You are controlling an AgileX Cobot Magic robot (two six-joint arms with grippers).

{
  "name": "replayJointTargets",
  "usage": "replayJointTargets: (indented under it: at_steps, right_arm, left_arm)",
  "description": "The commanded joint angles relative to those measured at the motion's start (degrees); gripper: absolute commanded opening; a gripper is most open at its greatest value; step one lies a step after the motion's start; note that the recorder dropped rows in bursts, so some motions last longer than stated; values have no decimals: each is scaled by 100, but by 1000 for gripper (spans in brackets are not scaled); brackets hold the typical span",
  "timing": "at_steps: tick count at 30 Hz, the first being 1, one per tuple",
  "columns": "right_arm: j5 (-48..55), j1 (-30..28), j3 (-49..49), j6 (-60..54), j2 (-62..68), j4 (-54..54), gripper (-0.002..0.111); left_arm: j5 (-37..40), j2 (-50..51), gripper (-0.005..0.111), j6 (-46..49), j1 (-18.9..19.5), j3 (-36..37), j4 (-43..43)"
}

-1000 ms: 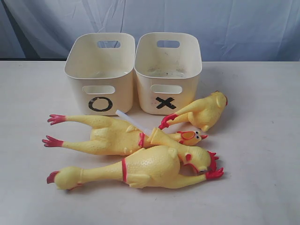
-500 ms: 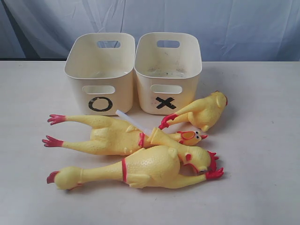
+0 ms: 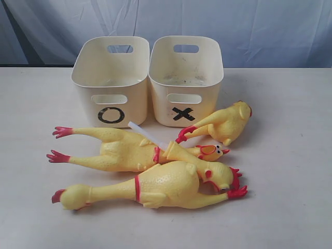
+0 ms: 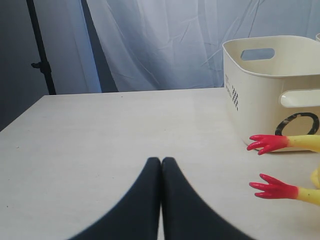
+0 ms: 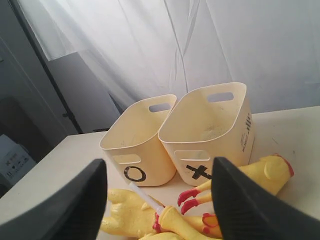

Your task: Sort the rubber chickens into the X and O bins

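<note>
The O bin (image 3: 111,106) stands just left of the X bin (image 3: 202,104). All 3 rubber chickens (image 3: 166,187) lie on the table (image 3: 290,197) in front of the X bin, outside both. The left gripper (image 4: 161,165) has its fingers pressed together, and the right gripper (image 5: 160,165) is partly open.

Bright, soft, even light, without glare. Casts only faint, soft-edged shadows on the table (image 3: 290,207), right of the X bin (image 3: 162,106) and beneath the rubber chickens (image 3: 166,187). Reads sharp in the exterior view; blurs the left gripper (image 4: 161,160) and right gripper (image 5: 157,167) close to the wrist lenses. Washes out the curtain (image 5: 260,45) in the right wrist view.
</note>
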Motion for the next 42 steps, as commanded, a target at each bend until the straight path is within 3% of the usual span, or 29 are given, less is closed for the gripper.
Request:
replayJointTargets:
  at_steps: [1, 8, 10, 14, 29, 31, 33, 38, 40, 42]
  right_arm:
    - [-78, 23, -19, -91, 41, 36, 58]
    - [-80, 75, -19, -463, 41, 213, 56]
    - [-68, 75, -19, -463, 41, 200, 43]
    - [-68, 75, -19, -463, 41, 82, 1]
    - [-100, 86, -19, -402, 41, -1545, -1]
    - [-83, 86, -19, -402, 41, -1517, 4]
    - [-83, 86, -19, -402, 41, -1530, 19]
    - [-83, 100, -19, -410, 77, -1519, 83]
    - [-56, 175, -19, -410, 210, -1529, 97]
    - [-2, 226, -19, -427, 388, -1540, 98]
  left_arm:
    - [6, -25, 0, -19, -30, 25, -8]
    - [6, -25, 0, -19, -30, 25, -8]
    - [6, -25, 0, -19, -30, 25, -8]
    - [6, -25, 0, -19, -30, 25, -8]
    - [6, -25, 0, -19, -30, 25, -8]
    - [6, -25, 0, -19, -30, 25, -8]
    - [6, -25, 0, -19, -30, 25, -8]
    - [6, -25, 0, -19, -30, 25, -8]
    - [6, -25, 0, -19, -30, 25, -8]
    - [6, -25, 0, -19, -30, 25, -8]
